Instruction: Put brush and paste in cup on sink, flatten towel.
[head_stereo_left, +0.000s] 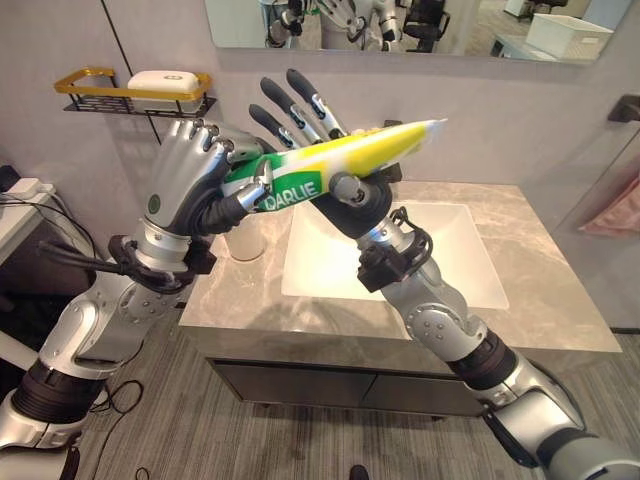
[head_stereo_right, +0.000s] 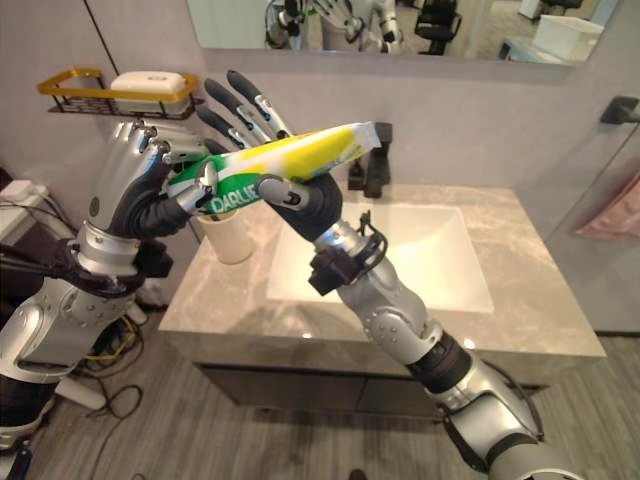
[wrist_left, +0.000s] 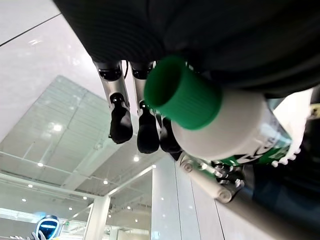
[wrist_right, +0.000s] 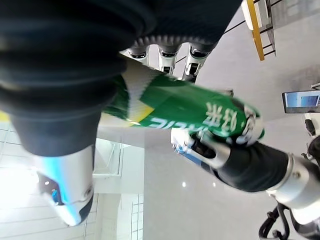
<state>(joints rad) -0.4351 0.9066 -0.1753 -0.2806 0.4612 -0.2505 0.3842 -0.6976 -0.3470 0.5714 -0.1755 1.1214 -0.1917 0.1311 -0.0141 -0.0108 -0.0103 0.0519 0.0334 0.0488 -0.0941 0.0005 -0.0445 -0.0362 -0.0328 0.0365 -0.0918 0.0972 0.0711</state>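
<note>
So the toothpaste tube (head_stereo_left: 335, 160) is up in the air in front of me, well above the table (head_stereo_left: 560, 300), lying roughly level with its green cap end (wrist_left: 182, 92) toward my left and the flat crimped tail pointing right. My left hand (head_stereo_left: 190, 170) has its fingers curled round the cap end, and the left wrist view shows the cap poking out right under the palm. My right hand (head_stereo_left: 320, 130) is on the middle of the tube with the thumb pressed in from below, but its fingers (head_stereo_left: 290, 105) stick out pretty straight behind the tube, so I'd call it more of a prop than a real grip. The cup (head_stereo_right: 230, 238) sits on the table just left of the sink basin (head_stereo_left: 390, 255), below the left hand and partly hidden by it. Beyond that there's a dark faucet (head_stereo_right: 372, 165) behind the tube, a wall rack with a soap box (head_stereo_left: 165, 85) up on the left, and something pink (head_stereo_left: 615, 215) hanging on the far right that might be the towel, can't say for sure. My guess is this is a mid-air handover or regrip, and that's where it could go sideways: if one hand lets go before the other really has it, the slick tube pivots on that thumb and drops into the basin or off the table. I also can't see the cup well from here, so lining up the drop is dicey.
</note>
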